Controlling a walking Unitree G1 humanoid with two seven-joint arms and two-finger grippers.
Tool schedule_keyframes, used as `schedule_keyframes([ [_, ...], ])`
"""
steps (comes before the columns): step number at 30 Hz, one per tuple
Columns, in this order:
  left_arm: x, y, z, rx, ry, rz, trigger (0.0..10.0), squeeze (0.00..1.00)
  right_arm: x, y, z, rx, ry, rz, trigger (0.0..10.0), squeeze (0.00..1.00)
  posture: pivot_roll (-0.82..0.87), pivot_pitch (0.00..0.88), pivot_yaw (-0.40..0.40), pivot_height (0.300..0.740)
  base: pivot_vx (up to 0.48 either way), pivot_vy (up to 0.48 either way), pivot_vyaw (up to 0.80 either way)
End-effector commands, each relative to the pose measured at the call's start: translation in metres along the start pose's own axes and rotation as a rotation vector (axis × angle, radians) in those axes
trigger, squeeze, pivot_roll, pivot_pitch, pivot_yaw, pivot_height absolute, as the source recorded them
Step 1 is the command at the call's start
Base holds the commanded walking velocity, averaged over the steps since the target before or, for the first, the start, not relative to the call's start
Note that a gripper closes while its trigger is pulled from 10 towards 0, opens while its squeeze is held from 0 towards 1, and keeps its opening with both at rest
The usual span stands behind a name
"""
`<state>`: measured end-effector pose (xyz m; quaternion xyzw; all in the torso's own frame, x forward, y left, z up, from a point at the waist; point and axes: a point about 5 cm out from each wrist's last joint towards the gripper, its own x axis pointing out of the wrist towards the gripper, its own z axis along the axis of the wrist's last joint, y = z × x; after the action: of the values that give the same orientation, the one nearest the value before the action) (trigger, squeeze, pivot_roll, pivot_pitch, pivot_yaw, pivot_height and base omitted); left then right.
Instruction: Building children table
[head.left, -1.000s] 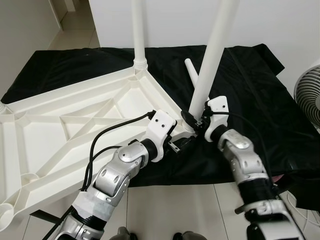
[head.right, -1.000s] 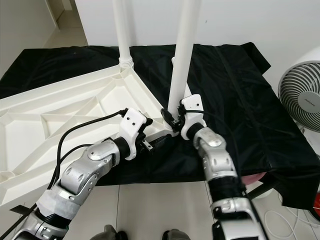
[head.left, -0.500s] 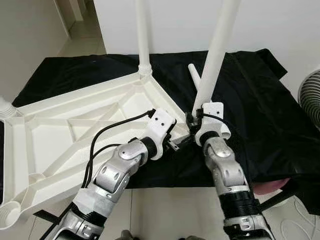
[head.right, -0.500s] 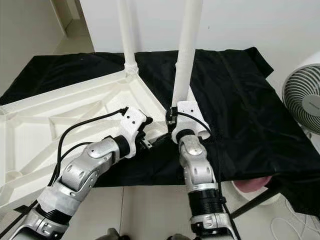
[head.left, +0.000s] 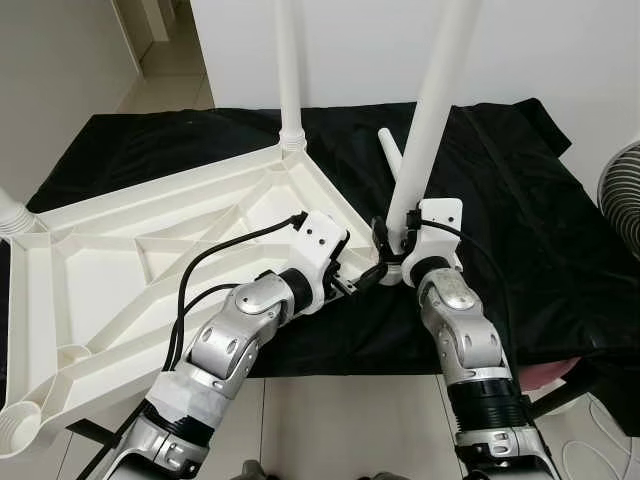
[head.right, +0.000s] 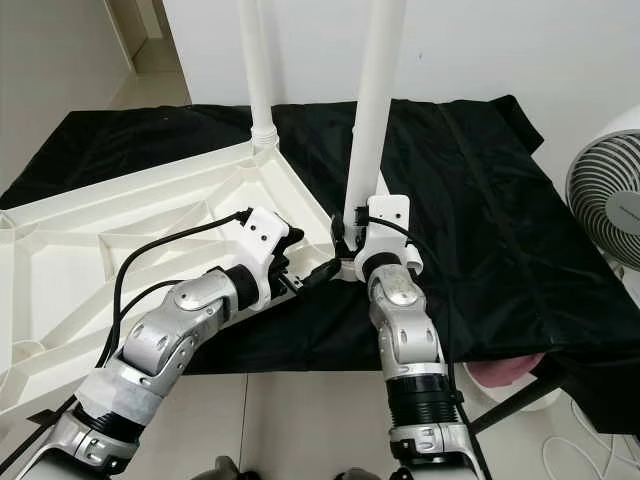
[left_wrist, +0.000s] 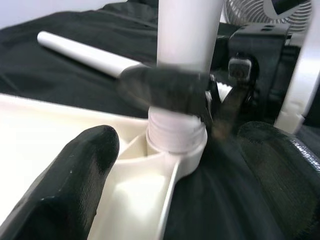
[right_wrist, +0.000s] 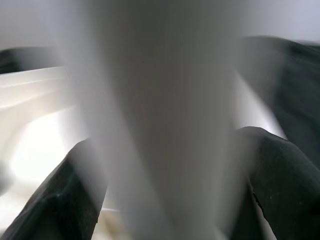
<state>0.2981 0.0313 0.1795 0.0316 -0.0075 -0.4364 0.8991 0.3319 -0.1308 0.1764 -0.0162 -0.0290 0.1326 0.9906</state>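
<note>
While the white tabletop (head.left: 150, 270) lies upside down on the black cloth (head.left: 520, 200), four leg tubes can be counted: one far leg (head.left: 289, 70) upright in the tabletop's far corner socket, one leg standing in its left corner, one near leg (head.left: 425, 120) standing in its near corner socket (left_wrist: 176, 145), and one loose leg (left_wrist: 85, 52) lying flat on the cloth just beyond that corner. One fan (head.right: 610, 205) stands off the cloth's right edge.

Compared with half a second ago, my right gripper has turned and the near leg leans about as before.

My right gripper (head.left: 388, 245) is open wide round the near leg just above the socket, a finger (right_wrist: 280, 185) on each side of the tube. My left gripper (head.left: 362, 280) is beside the same corner, fingers spread apart, one fingertip (left_wrist: 165, 92) reaching across the front of the leg's base; whether it touches, I cannot tell.
</note>
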Motion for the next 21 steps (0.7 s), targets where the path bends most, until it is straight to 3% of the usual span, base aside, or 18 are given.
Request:
schedule_keyframes([
  [1, 0.0, -0.002, 0.003, 0.005, 0.002, -0.086, 10.0, 0.0, 0.002, 0.009, 0.005, -0.02, -0.02, 0.159, 10.0, 0.0, -0.13, 0.094, 0.061, 0.74, 0.0, 0.0, 0.0],
  [2, 0.0, -0.002, 0.003, 0.005, 0.002, -0.086, 10.0, 0.0, 0.002, 0.009, 0.005, -0.02, -0.02, 0.159, 10.0, 0.0, -0.13, 0.094, 0.061, 0.74, 0.0, 0.0, 0.0],
  [4, 0.0, -0.003, 0.002, 0.003, 0.003, -0.09, 10.0, 0.0, 0.003, 0.011, 0.007, -0.123, -0.043, 0.309, 10.0, 0.0, -0.14, 0.128, 0.074, 0.74, 0.0, 0.0, 0.0],
  [6, -0.001, -0.004, 0.0, -0.002, 0.01, -0.092, 10.0, 0.0, 0.004, 0.008, 0.006, -0.159, -0.037, 0.381, 10.0, 0.0, -0.15, 0.129, 0.075, 0.74, 0.0, 0.0, 0.0],
  [18, 0.001, -0.008, 0.001, -0.01, 0.002, -0.095, 10.0, 0.0, 0.003, -0.006, -0.006, -0.218, 0.052, 0.494, 10.0, 0.0, -0.14, 0.127, 0.063, 0.74, 0.0, 0.0, 0.0],
  [19, 0.001, -0.008, 0.001, -0.01, 0.0, -0.097, 10.0, 0.0, 0.002, -0.008, -0.007, -0.221, 0.053, 0.502, 3.3, 0.0, -0.14, 0.128, 0.061, 0.74, 0.0, 0.0, 0.0],
  [20, 0.001, -0.009, 0.001, -0.009, -0.001, -0.1, 10.0, 0.0, 0.001, -0.009, -0.009, -0.211, 0.062, 0.511, 0.9, 0.0, -0.14, 0.13, 0.06, 0.74, 0.0, 0.0, 0.0],
  [21, 0.001, -0.009, 0.001, -0.009, -0.001, -0.1, 10.0, 0.0, 0.001, -0.009, -0.009, -0.211, 0.062, 0.511, 0.9, 0.0, -0.14, 0.13, 0.06, 0.74, 0.0, 0.0, 0.0],
])
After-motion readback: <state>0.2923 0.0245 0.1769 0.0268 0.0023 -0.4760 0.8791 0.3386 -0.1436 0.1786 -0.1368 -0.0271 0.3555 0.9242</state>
